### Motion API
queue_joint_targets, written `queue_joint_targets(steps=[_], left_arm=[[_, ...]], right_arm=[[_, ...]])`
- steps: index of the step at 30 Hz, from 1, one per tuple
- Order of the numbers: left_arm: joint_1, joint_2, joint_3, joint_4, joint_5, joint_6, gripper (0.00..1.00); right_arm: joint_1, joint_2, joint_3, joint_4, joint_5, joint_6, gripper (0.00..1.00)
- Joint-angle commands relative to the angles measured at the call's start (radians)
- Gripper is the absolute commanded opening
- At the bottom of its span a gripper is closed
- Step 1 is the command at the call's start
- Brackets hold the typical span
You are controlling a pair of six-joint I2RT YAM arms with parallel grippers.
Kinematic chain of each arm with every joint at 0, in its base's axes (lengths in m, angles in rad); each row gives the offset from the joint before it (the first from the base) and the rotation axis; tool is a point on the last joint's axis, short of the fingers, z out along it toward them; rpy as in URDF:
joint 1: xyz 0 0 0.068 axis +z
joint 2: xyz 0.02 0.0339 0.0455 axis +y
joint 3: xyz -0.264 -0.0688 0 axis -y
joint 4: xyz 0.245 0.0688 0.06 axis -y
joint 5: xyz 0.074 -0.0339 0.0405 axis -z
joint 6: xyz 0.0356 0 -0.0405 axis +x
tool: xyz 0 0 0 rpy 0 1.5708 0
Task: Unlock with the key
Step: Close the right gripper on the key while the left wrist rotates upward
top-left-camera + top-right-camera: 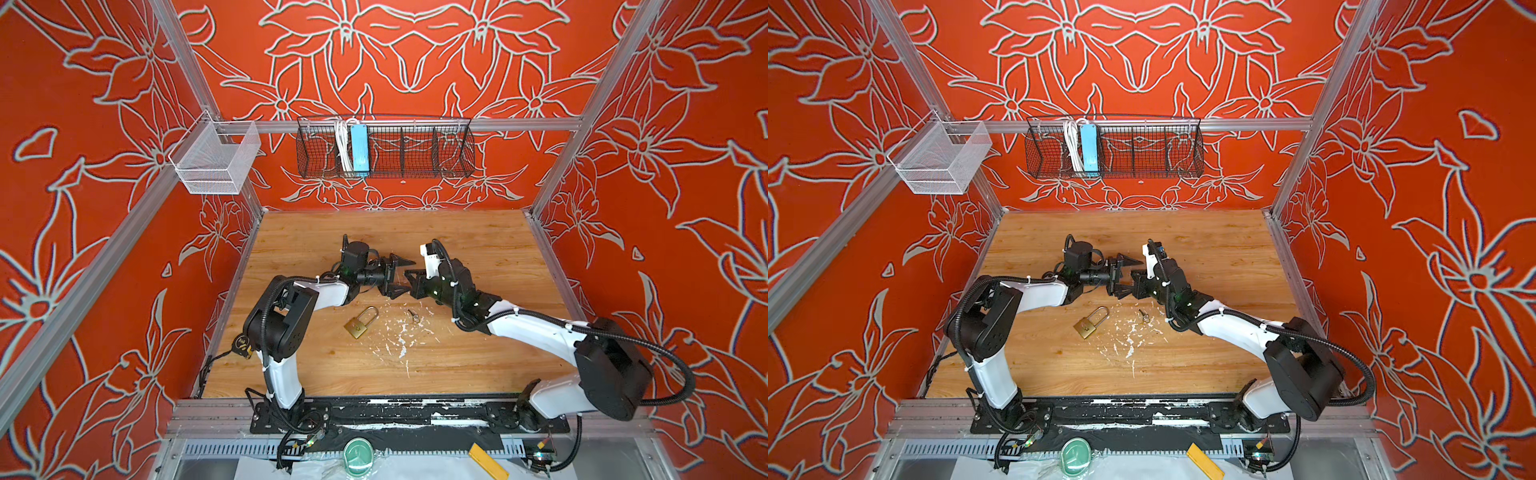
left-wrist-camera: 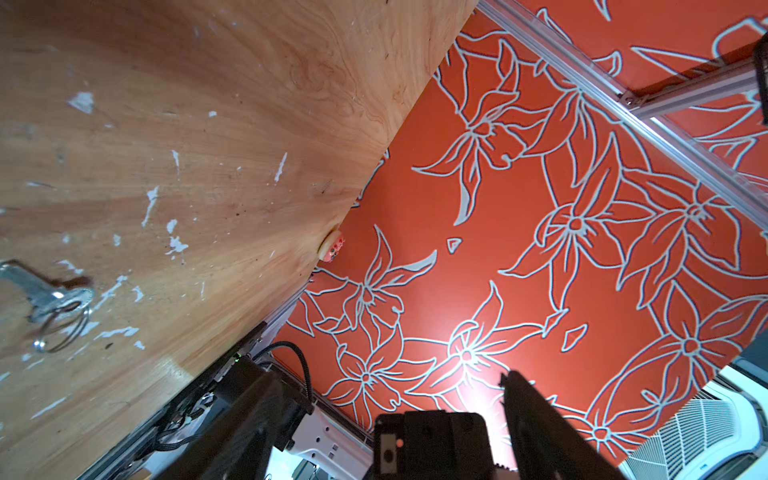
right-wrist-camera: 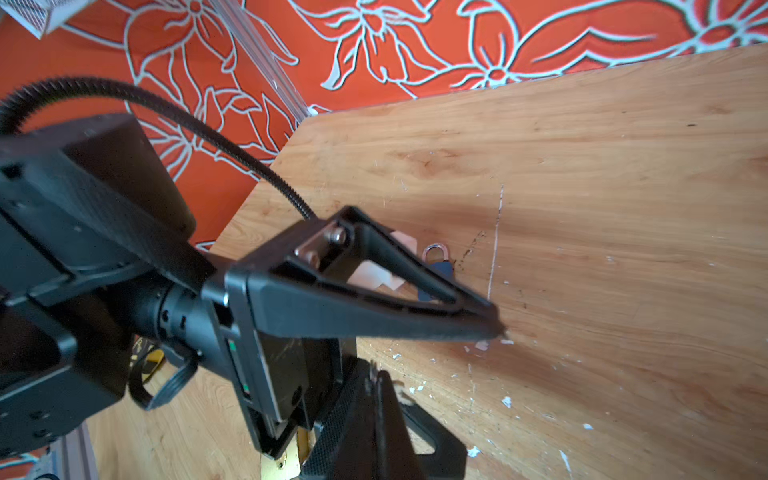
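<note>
Hovering over the middle of the table (image 1: 478, 249), the left gripper (image 1: 404, 276) is held with jaws spread wide and empty, nose to nose with the right gripper (image 3: 375, 386), which is pressed shut on nothing visible. The padlock (image 1: 360, 323) and the key (image 1: 412, 314) are left apart on the wood just nearer, so a pick-up is judged due. The key's ring (image 2: 62, 328) is shown clearly only by the left wrist view, and the padlock's shackle (image 1: 371, 312) only in both top views.

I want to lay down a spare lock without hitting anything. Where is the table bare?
Bare: the back of the table, from the wall to the left arm and right arm; the front strip between padlock and base rail. Crowded: the middle, around padlock and key.
</note>
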Motion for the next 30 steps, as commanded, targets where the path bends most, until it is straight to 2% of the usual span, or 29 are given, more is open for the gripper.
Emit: queue_joint_targets(steps=[1, 5, 14, 21, 30], left_arm=[[0.015, -0.036, -0.007, 0.097, 0.024, -0.072, 0.78], [0.034, -0.038, -0.016, 0.107, 0.019, -0.077, 0.71], [0.103, -0.042, -0.023, 0.124, 0.009, -0.075, 0.60], [0.121, -0.040, -0.021, 0.112, 0.005, -0.051, 0.49], [0.123, -0.027, -0.018, 0.147, 0.001, -0.033, 0.18]], right_arm=[[0.022, 0.032, 0.039, 0.060, 0.054, -0.015, 0.00], [0.034, 0.047, 0.044, 0.057, 0.062, -0.022, 0.00], [0.039, 0.029, 0.041, 0.028, 0.069, -0.037, 0.00], [0.039, 0.038, 0.035, 0.053, 0.067, -0.028, 0.00], [0.039, 0.056, 0.048, 0.054, 0.054, -0.022, 0.00]])
